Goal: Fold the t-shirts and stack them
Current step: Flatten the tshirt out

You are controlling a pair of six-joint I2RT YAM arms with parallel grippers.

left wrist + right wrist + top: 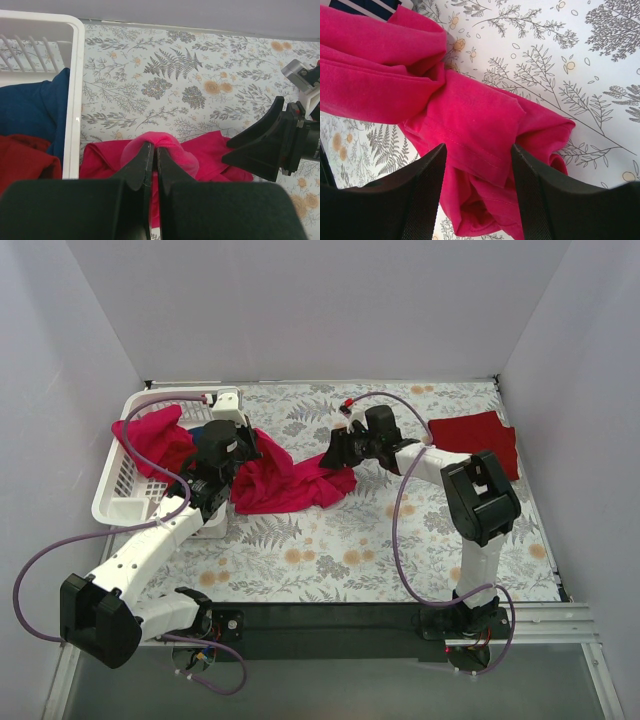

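A bright pink-red t-shirt lies crumpled on the floral table, just right of the basket. My left gripper is shut on a bunched fold of this shirt. My right gripper is open, its fingers spread over the shirt's right end, above the cloth. A second pink-red cloth hangs over the basket's rim. A blue shirt and a dark red cloth lie in the basket. A dark maroon-red shirt lies flat at the far right.
The white lattice basket stands at the left, its rim close beside my left gripper. Grey walls enclose the table on three sides. The right arm's black gripper body shows near in the left wrist view.
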